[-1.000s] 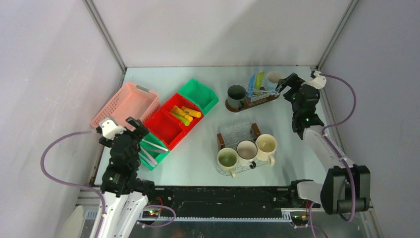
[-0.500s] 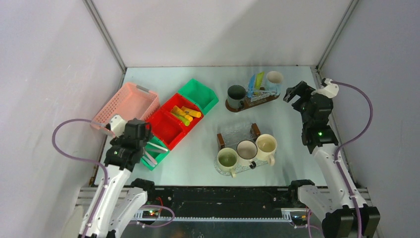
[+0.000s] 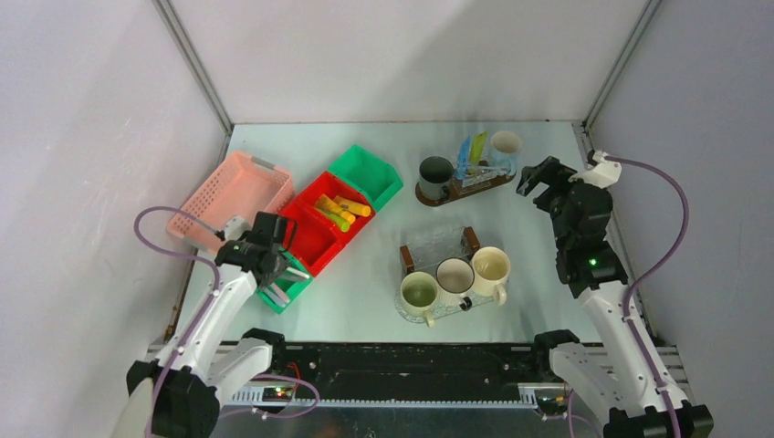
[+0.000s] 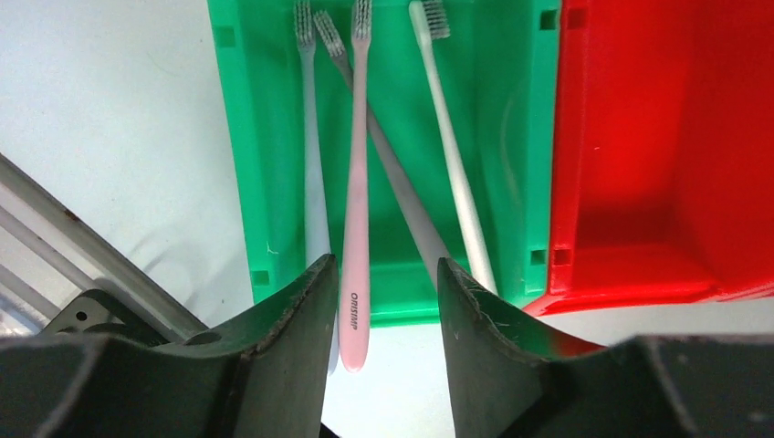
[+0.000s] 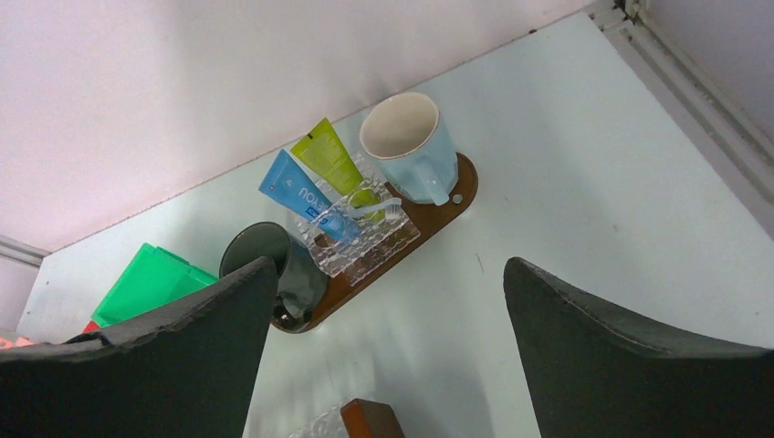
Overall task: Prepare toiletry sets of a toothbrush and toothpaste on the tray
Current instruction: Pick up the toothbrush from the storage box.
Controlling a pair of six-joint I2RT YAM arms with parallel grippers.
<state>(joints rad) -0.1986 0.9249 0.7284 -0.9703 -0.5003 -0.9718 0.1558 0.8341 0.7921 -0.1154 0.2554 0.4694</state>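
Slim pink plastic toothbrush: lies lengthwise in the green plastic bin at the near-left of the desk. Its handle end pokes past the bin's near wall. We see it crossing over a grey toothbrush, with a pale lilac toothbrush and a white toothbrush on either side.
Left end effector: half spread, straddling the pink handle end. There are gaps on both sides and nothing is pinched yet.
Right end effector: spread wide and empty, hanging near the oval wooden tray with the pale blue ceramic mug.
Risk, double pick: the grey handle runs in behind one finger and the lilac one sits right beside the other. We judge a squeeze could catch two brushes.
Risk, slip: the handle looks thin and smooth. A pinch at the very tip could let it pivot or drop on the lift.
Risk, bin: the fingers sit over the bin's near wall. Going lower could shove the bin against the red plastic bin.
Risk, delivery: the three pale mugs on the near tray stand close together. We think a tilted brush could miss its mug.
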